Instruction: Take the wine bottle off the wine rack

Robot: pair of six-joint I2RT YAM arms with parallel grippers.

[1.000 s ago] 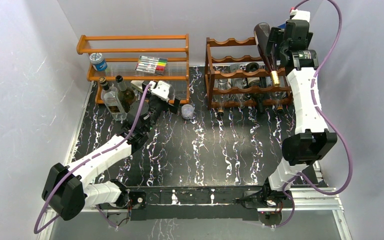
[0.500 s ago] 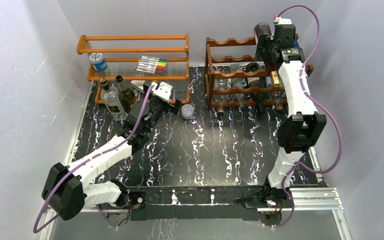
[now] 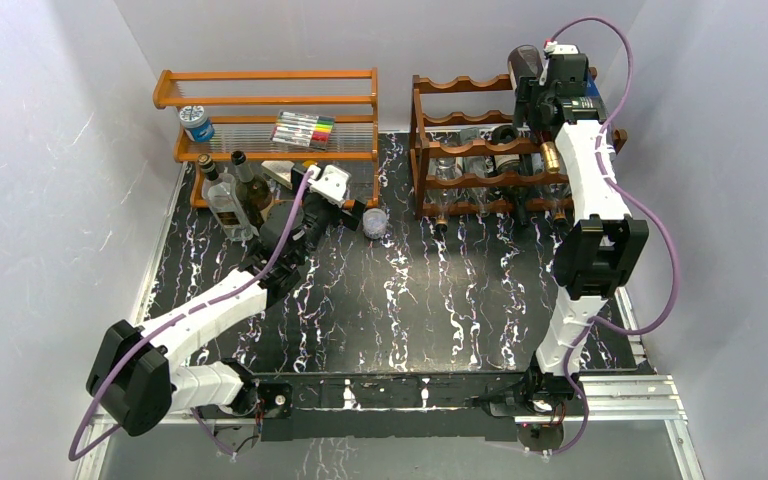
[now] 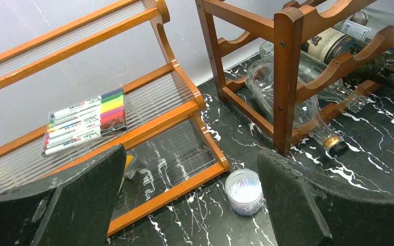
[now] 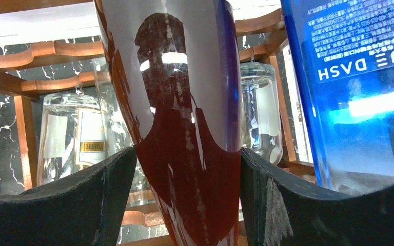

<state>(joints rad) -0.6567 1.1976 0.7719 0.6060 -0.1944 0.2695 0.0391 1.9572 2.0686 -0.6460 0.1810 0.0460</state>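
The dark reddish-brown wine rack (image 3: 465,150) stands at the back right with several bottles lying in its cradles. My right gripper (image 3: 540,95) is above the rack's top right corner, shut on a dark red wine bottle (image 3: 523,62). In the right wrist view the wine bottle (image 5: 184,102) fills the gap of the right gripper (image 5: 187,169), both pads pressed on its sides, with rack rails (image 5: 41,51) behind. My left gripper (image 3: 345,215) is open and empty high above the table's left half. In the left wrist view the left gripper (image 4: 192,179) faces the rack's left post (image 4: 286,77).
A blue bottle (image 5: 359,87) is close on the right of the held one. A lighter orange shelf (image 3: 270,100) at the back left holds a marker pack (image 3: 303,129) and a tin (image 3: 197,123). Two bottles (image 3: 228,200) stand before it. A small clear jar (image 3: 375,222) sits by the left gripper.
My right wrist has moved left and down over the rack's top with the bottle in its grip, and the forearm has swung in. The left arm has hardly moved.
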